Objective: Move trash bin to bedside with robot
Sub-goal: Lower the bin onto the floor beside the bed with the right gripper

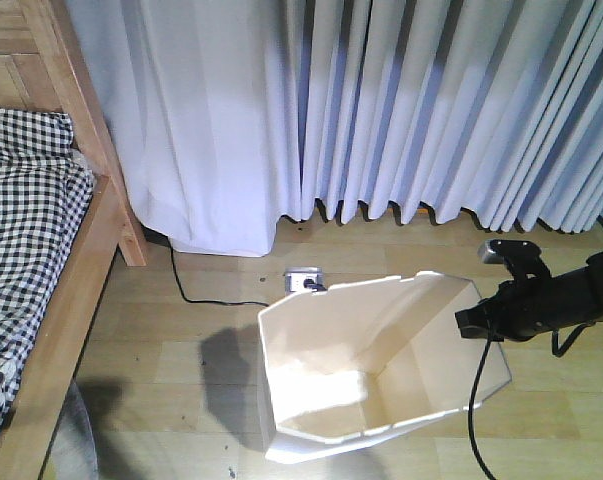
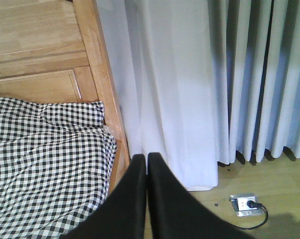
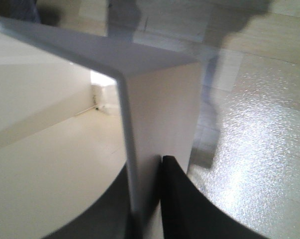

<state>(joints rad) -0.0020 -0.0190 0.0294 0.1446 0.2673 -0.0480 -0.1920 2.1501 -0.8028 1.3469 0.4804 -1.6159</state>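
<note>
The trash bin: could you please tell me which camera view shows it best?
The exterior front-facing view: it shows the trash bin with its whole rim, cream inside and faceted side. The right wrist view shows only a close-up of its wall, clamped in the right gripper. The left wrist view shows none of it.

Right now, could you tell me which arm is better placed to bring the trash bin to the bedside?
Right. The right gripper straddles a wall of the trash bin, one finger on each side, so it has a hold. The left gripper is shut on nothing, facing the bed.
</note>
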